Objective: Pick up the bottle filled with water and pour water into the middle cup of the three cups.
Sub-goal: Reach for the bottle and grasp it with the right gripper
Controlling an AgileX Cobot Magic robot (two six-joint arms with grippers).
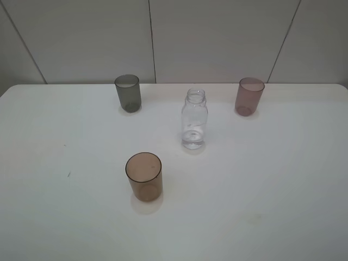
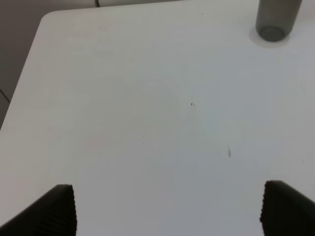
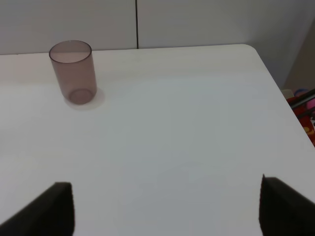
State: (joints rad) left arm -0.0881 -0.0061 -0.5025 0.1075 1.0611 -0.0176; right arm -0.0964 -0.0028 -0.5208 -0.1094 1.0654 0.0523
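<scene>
The clear bottle stands upright, uncapped, near the middle of the white table. The amber-brown middle cup stands in front of it to the left. The smoky grey cup stands at the back left and shows in the left wrist view. The pinkish-mauve cup stands at the back right and shows in the right wrist view. No arm shows in the exterior view. My left gripper and right gripper are open and empty, over bare table, far from the bottle.
A grey panelled wall runs behind the table. The table's right edge and far left corner show in the wrist views. Red and pink clutter lies beyond the right edge.
</scene>
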